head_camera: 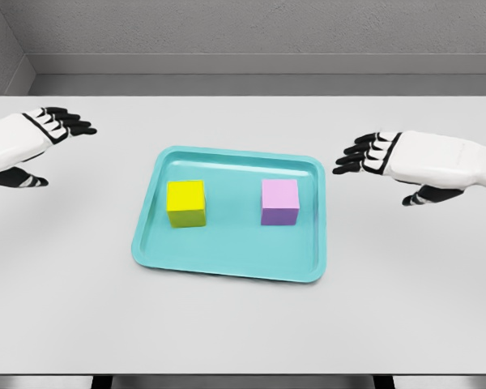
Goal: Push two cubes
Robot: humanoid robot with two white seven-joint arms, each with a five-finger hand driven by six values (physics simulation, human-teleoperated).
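A wide, pale grey bench [243,332] fills most of the head view, with a grey wall along its far edge. Near the middle of the bench lies a shallow turquoise tray [227,263] with rounded corners and a raised rim.

The left hand [28,142], white with black fingers, hovers over the far left part of the bench, well apart from the tray. Its fingers are stretched out and spread, pointing right, with the thumb held lower; it holds nothing. The right hand [405,162], also white with black fingers, hovers to the right of the tray, near its far right corner but not touching it. Its fingers are extended and apart, pointing left, and it too holds nothing.

Two cubes sit inside the tray, side by side and well apart from each other. The yellow cube [185,203] is on the left half, the pink cube [279,201] on the right half, its near face a darker purple.
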